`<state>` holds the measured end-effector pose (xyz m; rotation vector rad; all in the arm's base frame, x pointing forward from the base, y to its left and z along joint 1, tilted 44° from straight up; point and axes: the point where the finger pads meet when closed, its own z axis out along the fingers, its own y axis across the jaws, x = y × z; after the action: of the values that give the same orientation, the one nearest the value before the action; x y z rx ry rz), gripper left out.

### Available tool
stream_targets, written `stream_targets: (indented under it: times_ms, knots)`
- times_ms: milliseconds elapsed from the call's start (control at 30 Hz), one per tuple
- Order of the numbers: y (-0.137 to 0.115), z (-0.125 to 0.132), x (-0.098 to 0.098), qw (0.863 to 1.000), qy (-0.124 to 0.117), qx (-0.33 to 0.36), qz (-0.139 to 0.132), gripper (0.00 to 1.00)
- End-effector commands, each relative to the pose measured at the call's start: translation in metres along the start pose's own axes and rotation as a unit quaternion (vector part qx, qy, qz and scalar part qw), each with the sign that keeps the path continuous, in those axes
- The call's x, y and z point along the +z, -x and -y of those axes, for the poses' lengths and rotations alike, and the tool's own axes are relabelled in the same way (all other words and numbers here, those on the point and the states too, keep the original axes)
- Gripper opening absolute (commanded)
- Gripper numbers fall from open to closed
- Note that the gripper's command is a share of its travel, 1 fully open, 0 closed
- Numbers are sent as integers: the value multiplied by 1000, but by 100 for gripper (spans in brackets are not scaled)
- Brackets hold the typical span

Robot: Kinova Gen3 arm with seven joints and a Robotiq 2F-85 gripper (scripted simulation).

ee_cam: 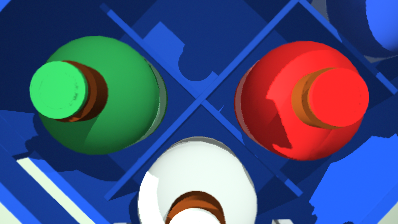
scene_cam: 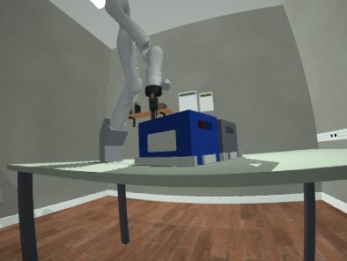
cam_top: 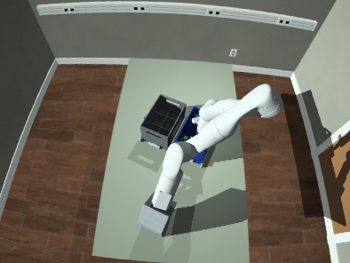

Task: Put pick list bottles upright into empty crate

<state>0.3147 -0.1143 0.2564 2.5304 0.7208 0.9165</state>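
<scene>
The blue crate [cam_top: 201, 155] [scene_cam: 185, 132] [ee_cam: 200, 102] stands on the table beside the empty grey crate [cam_top: 153, 133] [scene_cam: 228, 134]. In the wrist view I look straight down into its cells: a green-label bottle [ee_cam: 100, 95] on the left, a red-label bottle [ee_cam: 300, 110] on the right, a white-label bottle [ee_cam: 195, 175] at the bottom, and part of a blue one [ee_cam: 372, 20] at the top right. All stand upright. My gripper [scene_cam: 152, 114] hangs at the blue crate's top edge, over the white-label bottle. It is open and holds nothing; its fingertips just show at the bottom edge of the wrist view.
A pale patch of light lies on the table [cam_top: 133, 200] in front of the grey crate. The arm's base [cam_top: 155, 218] [scene_cam: 112, 145] stands at the table's near end. Two white cards [scene_cam: 188, 100] show behind the crates.
</scene>
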Motion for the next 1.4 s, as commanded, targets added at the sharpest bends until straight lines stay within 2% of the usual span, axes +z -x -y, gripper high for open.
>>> stream_targets:
  times_ms: [0,933,1367]
  knots:
    - [0,0,6,1000,2,0,-2,67]
    - [0,0,38,1000,2,0,-2,67]
    - [0,0,38,1000,2,0,-2,67]
